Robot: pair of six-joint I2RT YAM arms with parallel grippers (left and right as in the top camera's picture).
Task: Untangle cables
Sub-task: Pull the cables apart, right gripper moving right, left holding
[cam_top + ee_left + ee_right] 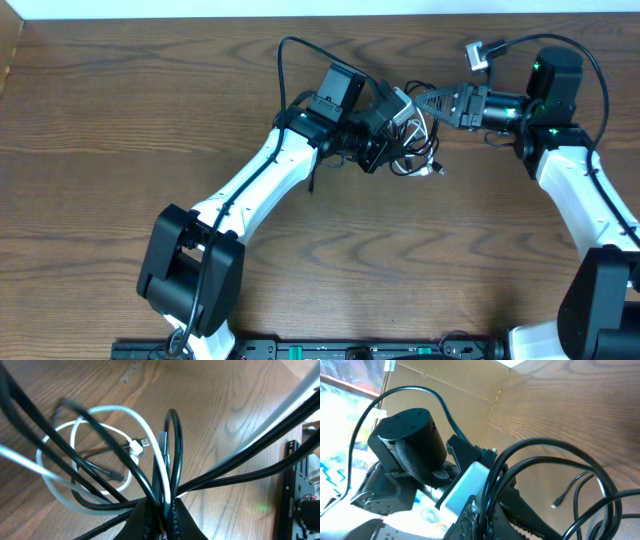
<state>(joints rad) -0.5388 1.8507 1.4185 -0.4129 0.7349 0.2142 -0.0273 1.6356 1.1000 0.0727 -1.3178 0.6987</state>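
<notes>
Worktop (150, 110): dark brown wood, pronounced wavy grain, matt finish.

Cables (415, 145): a loose knot of thin, round, flexible cords is recorded right of centre in the upper half of the overhead frame, between the two grippers. Part of the knot is lifted and part trails onto the worktop, with one small plug end lying at its lower right.

Left wrist view: a white cable (115, 409) is seen in rounded overlapping loops, smooth and slightly glossy, ending in a white-bodied flat metal plug (139, 447). Glossy black cables (235, 477) cross over and through these loops. A second, narrow silver plug tip (162, 440) stands upright near the frame centre.

Left gripper (162, 507): the jaws are closed on the gathered strands, black and white together, at bottom centre of the frame.

Right gripper (485, 517): the black jaws, with a rough, knurled texture, are clamped on several black cords that arc up and to the right. A thin cord with a small connector (555, 505) hangs at lower right.

A flat tan cardboard panel (445, 395) is noted at the top of the right wrist frame. Whether it forms a box cannot be told.
</notes>
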